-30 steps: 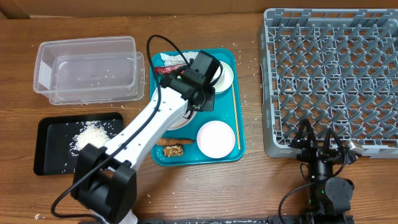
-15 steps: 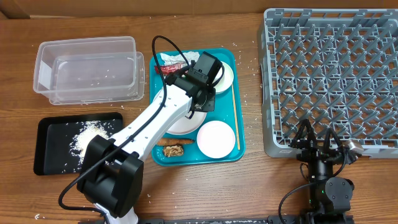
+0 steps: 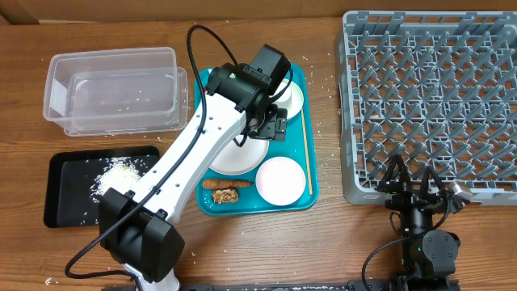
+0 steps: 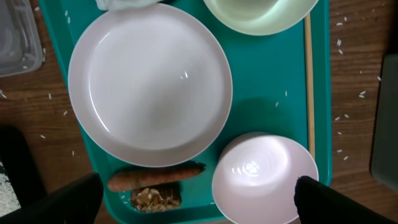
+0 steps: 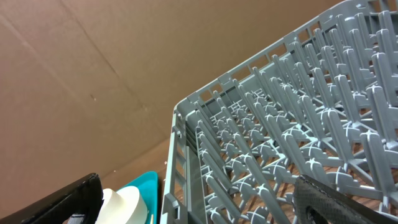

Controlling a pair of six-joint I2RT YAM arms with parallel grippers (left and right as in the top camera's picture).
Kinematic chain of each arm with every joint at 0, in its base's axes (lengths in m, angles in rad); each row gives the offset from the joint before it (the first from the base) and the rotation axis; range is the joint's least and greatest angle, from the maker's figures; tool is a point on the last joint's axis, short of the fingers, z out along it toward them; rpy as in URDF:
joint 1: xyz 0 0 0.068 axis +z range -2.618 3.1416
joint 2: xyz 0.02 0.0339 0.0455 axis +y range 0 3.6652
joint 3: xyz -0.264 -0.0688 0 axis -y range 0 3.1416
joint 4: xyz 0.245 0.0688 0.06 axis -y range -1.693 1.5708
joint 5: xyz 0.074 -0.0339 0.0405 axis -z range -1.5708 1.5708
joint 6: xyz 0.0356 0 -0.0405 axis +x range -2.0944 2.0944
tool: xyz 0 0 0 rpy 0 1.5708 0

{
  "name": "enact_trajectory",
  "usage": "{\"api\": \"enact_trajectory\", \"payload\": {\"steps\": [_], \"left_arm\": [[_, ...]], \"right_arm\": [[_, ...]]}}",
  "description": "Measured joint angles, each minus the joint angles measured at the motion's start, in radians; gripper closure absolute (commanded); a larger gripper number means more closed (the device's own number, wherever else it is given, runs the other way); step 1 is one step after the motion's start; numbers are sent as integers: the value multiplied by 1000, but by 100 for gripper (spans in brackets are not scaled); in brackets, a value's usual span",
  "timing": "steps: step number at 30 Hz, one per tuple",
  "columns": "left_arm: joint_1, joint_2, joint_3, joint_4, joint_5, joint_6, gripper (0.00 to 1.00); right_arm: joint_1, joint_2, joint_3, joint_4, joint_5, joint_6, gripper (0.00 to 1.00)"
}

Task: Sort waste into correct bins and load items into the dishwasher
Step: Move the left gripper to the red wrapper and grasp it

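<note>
My left gripper [image 3: 271, 123] hovers open over the teal tray [image 3: 311, 190], holding nothing. In the left wrist view its jaws [image 4: 196, 190] stand wide apart. Below them lie a flat white plate [image 4: 149, 84], an upright white bowl [image 4: 264, 177], an orange-brown carrot stick [image 4: 155, 177] and a brown crumbly chunk [image 4: 155, 198]. Another bowl [image 4: 261, 12] sits at the tray's far end. White rice [image 3: 117, 174] lies in the black tray [image 3: 65, 212]. The clear tub [image 3: 52, 89] is at the back left. My right gripper [image 3: 414, 184] rests open by the grey rack [image 3: 428, 97].
A thin wooden stick [image 3: 305, 149] lies along the teal tray's right side. Loose rice grains dot the table between tray and rack. My left arm crosses over the tray's back left corner and covers what lies there. The right wrist view shows the rack's corner [image 5: 186, 124].
My left gripper went from shut to wide open, and its arm rose a little. The plate lies flat on the tray. The right arm has not moved.
</note>
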Motion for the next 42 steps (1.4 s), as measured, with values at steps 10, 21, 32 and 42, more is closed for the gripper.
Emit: {"api": "enact_trajectory", "payload": {"steps": [10, 21, 32, 42], "left_arm": [[80, 4, 1, 248, -89, -11, 13], [203, 135, 3, 562, -109, 42, 12], [201, 243, 3, 640, -118, 134, 16], [204, 313, 3, 685, -148, 148, 19]], "right_arm": [[0, 0, 0, 0, 0, -1, 0], [0, 0, 0, 0, 0, 0, 0], [0, 0, 0, 0, 0, 0, 0], [0, 0, 0, 0, 0, 0, 0]]}}
